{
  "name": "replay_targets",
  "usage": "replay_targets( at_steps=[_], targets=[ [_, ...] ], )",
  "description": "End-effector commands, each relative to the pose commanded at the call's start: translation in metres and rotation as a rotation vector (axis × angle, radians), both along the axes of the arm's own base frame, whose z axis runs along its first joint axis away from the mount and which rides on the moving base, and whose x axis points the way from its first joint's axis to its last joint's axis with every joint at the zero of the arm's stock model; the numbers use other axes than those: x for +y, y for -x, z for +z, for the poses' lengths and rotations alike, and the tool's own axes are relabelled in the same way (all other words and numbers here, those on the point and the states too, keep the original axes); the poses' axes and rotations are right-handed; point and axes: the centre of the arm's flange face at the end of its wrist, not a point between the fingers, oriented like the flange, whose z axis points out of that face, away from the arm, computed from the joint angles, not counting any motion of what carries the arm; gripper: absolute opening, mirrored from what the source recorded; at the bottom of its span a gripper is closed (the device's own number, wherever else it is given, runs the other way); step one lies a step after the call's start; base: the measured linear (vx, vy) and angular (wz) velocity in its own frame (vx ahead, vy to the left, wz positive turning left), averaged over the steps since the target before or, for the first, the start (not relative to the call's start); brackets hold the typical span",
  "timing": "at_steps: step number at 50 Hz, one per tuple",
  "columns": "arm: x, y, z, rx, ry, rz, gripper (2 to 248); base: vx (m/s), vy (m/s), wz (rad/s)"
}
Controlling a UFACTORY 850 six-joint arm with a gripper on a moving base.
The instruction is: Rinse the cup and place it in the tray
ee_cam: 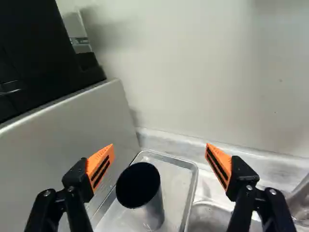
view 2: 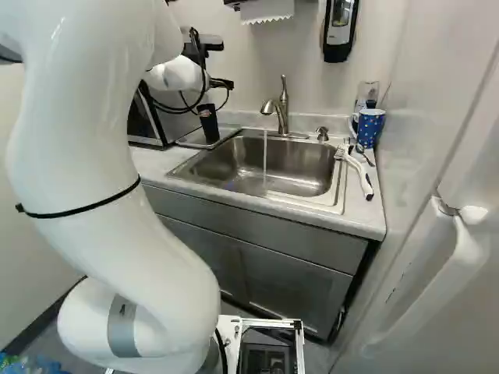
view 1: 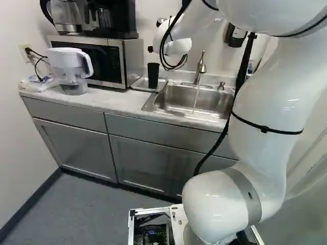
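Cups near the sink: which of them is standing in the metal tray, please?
The black cup, in the tray between the microwave and the sink. The other one is a spotted blue mug, at the sink's opposite side.

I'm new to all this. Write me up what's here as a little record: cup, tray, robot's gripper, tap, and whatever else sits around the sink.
Cup: black, standing in the tray, open end up
Tray: shallow metal, between microwave and sink
Gripper: open, holding nothing
Tap: running, a thin stream falling into the sink
Right of sink, right base view: blue patterned mug
Beyond microwave, left base view: clear-and-white pitcher
Cup rinsed: cannot tell
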Motion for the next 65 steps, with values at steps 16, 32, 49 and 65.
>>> replay_targets(
  at_steps=[16, 32, 49, 65],
  targets=[
    [-0.025, 0.013, 0.0, 0.002, 0.0, -0.042, 247, 0.0, 0.0, 0.0],
    [-0.05, 0.027, 0.001, 0.004, 0.0, -0.085, 247, 0.0, 0.0, 0.0],
    [-0.076, 0.041, 0.001, 0.005, 0.0, -0.132, 247, 0.0, 0.0, 0.0],
    [-0.1, 0.042, 0.003, 0.001, 0.0, -0.177, 247, 0.0, 0.0, 0.0]
  ],
)
